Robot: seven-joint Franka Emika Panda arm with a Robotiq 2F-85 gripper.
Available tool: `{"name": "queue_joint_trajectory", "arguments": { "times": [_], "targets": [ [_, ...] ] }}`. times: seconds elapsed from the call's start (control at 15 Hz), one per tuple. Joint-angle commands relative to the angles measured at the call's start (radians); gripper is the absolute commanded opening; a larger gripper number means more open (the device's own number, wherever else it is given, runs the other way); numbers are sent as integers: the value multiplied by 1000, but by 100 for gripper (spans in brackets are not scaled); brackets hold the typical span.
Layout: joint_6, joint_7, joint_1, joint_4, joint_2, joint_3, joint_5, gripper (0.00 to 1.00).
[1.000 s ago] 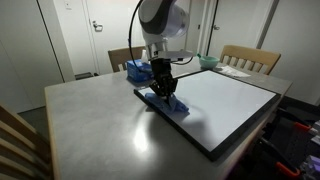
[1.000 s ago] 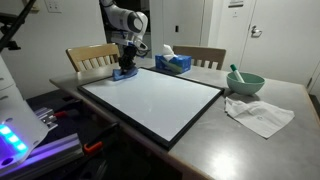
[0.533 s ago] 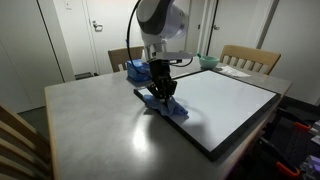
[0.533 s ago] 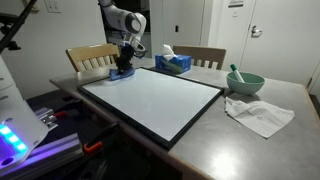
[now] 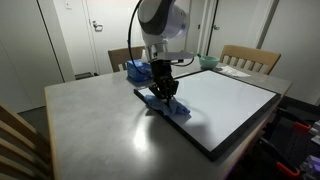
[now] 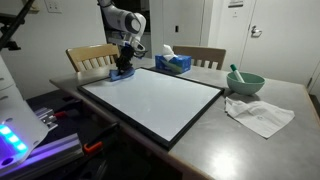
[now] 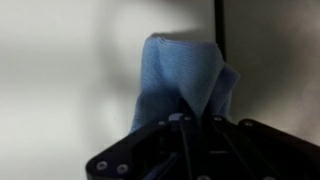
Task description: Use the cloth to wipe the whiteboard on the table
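Gripper (image 5: 164, 94) points down at a tilt over the near corner of the whiteboard (image 5: 228, 105), which lies flat on the grey table (image 5: 90, 125). Blue cloth (image 5: 168, 104) is under the fingers, bunched, resting on the board's corner and lapping over the black frame toward the table. In the wrist view the cloth (image 7: 178, 80) rises out from between the fingers in a folded peak. The fingers read as closed on it, though that view is soft and the pads are hidden behind fabric, so the grip is judged and not seen. The dark frame edge (image 7: 218, 30) runs just beside the cloth's fold, so the tool is right at the border. Key relation: nearly all of the board's white face lies to one side of the gripper, running along the board's long axis away from this corner, toward the end nearer the green bowl (image 6: 245, 82) and the crumpled white towel (image 6: 260, 116). The stroke likely has to go inward along that axis, cloth pressed flat, clear of the frame lip. The tissue box (image 6: 172, 62) stands off the board, beyond its far edge.
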Motion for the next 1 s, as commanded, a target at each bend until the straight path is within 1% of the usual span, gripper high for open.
{"name": "queue_joint_trajectory", "arguments": {
  "times": [0.0, 0.33, 0.8, 0.93],
  "targets": [
    [3, 12, 16, 18, 12, -13, -12, 2],
    [66, 60, 45, -61, -37, -18, -28, 2],
    [129, 189, 117, -203, -112, -18, -63, 2],
    [150, 212, 127, -248, -129, -17, -73, 2]
  ]
}}
